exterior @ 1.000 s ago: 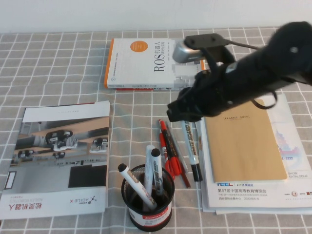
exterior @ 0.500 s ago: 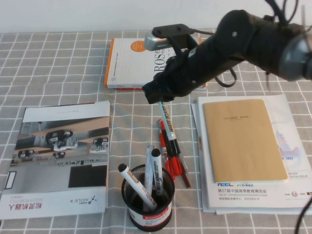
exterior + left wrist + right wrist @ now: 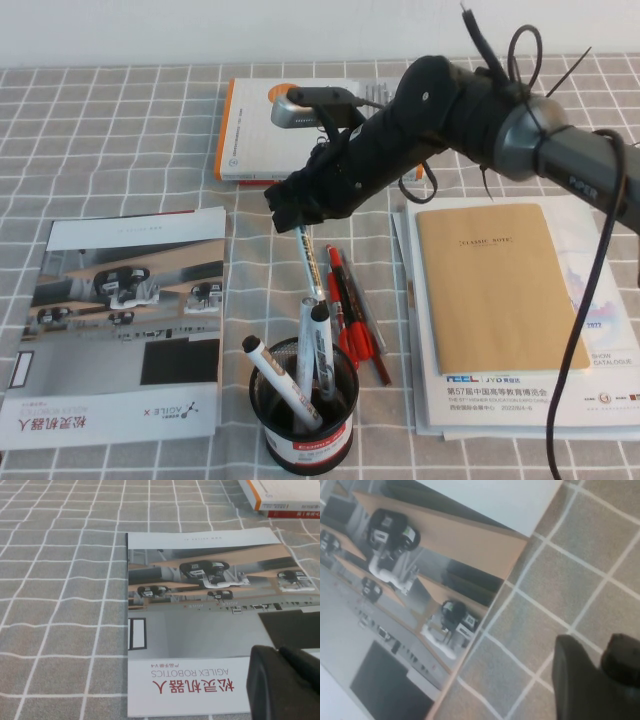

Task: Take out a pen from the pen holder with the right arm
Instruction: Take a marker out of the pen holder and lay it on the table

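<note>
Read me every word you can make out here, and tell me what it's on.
"AGILEX ROBOTICS" and "松灵机器人", upside down: brochure.
"CLASSIC NOTE": tan notebook.
"第57届中国高等教育博览会" and "CATALOGUE": papers under the notebook.
Too small to read: pen holder band, print on the pen held by the right hand above the table.
Book: title hidden behind the arm.
Left hand, over the brochure's corner: no text.
</note>
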`<act>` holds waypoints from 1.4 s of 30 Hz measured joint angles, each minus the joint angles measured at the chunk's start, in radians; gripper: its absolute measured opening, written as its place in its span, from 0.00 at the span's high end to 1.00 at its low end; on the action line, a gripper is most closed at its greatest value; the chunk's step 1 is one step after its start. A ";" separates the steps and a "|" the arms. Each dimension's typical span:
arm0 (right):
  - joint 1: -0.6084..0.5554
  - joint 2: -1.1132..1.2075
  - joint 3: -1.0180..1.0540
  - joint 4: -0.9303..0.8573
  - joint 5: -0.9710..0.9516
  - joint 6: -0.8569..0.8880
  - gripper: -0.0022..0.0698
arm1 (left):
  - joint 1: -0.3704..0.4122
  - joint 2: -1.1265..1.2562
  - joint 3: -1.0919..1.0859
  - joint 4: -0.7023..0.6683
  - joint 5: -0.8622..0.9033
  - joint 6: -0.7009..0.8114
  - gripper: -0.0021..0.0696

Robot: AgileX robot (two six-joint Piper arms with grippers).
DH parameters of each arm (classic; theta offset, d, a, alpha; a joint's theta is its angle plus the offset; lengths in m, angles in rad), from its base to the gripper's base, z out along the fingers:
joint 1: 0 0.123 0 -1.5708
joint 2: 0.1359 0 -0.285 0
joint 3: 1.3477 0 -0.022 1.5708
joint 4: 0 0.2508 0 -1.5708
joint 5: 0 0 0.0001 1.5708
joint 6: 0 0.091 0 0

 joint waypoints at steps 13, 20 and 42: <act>0.000 0.054 -0.011 0.029 -0.028 0.005 0.85 | 0.000 0.000 0.000 0.000 0.000 0.000 0.98; 0.000 0.065 -0.013 0.029 -0.039 0.011 0.85 | 0.000 0.000 0.000 0.000 0.000 0.000 0.98; -0.011 0.107 -0.013 -0.001 -0.071 0.022 0.86 | 0.000 0.000 0.000 0.000 0.000 0.000 0.98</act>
